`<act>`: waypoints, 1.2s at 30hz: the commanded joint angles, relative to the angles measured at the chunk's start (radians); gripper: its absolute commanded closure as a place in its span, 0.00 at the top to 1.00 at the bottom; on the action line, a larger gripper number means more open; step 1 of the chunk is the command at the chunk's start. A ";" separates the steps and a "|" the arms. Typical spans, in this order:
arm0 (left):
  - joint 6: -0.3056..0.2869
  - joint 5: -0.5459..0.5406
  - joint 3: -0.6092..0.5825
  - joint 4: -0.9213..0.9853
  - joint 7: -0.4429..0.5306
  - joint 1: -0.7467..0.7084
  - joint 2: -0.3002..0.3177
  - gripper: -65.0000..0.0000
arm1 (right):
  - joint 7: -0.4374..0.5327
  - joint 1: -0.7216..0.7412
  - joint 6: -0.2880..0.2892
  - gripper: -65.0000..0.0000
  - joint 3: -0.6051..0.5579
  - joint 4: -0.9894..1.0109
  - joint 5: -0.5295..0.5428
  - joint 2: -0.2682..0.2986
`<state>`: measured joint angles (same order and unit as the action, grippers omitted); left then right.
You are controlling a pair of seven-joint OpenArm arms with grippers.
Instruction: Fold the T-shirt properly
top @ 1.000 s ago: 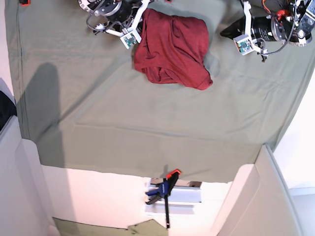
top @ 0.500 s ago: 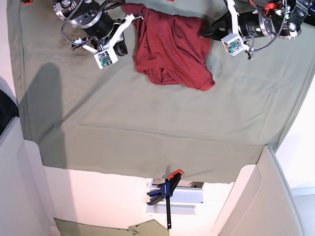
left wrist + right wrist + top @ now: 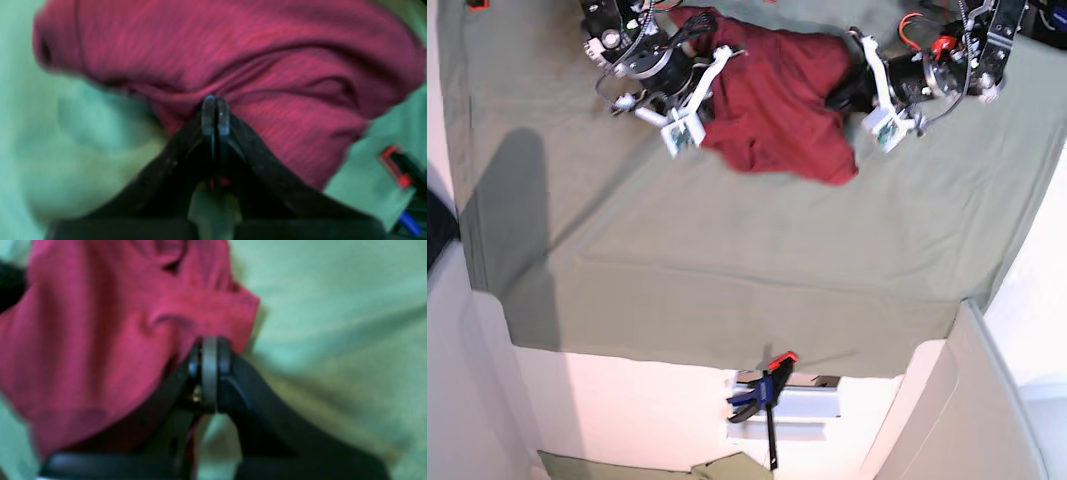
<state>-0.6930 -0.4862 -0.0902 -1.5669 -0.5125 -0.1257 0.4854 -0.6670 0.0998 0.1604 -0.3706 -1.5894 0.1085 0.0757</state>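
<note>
The T-shirt (image 3: pixel 777 105), a maroon garment of thin, finely ribbed knit, lay bunched in soft rolls and creases at the upper centre of the base frame on the olive-green cloth sheet (image 3: pixel 727 250), itself matte and lightly wrinkled. The left gripper (image 3: pixel 215 106), black with narrow rounded tips, was pinched closed on a fold of the T-shirt at centre frame; the right gripper (image 3: pixel 209 351), likewise black, was clamped closed on the T-shirt edge. A blue clamp (image 3: pixel 762 390) with a red tip sat at lower centre.
</note>
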 commanded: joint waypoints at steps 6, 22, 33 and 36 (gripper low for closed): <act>-0.005 0.011 0.008 0.098 0.022 0.008 0.017 0.00 | 0.028 0.119 0.002 0.00 0.002 0.137 0.000 -0.029; -0.005 -0.063 0.012 0.171 0.059 0.004 0.132 0.00 | 0.084 0.178 0.001 0.00 0.002 0.203 -0.042 -0.026; -0.005 -0.268 0.249 -0.230 -0.160 -0.202 0.133 0.00 | -0.051 0.082 0.000 0.00 0.035 -0.152 -0.044 0.036; -0.005 -0.306 0.324 -0.355 -0.196 -0.310 0.132 0.00 | -0.057 0.010 0.000 0.00 0.072 -0.220 -0.049 0.058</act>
<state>-0.6937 -0.7815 0.2279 -1.9121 -0.7189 -0.4389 0.6014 -0.7467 0.0910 0.1604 -0.3012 -1.7889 0.0528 0.1349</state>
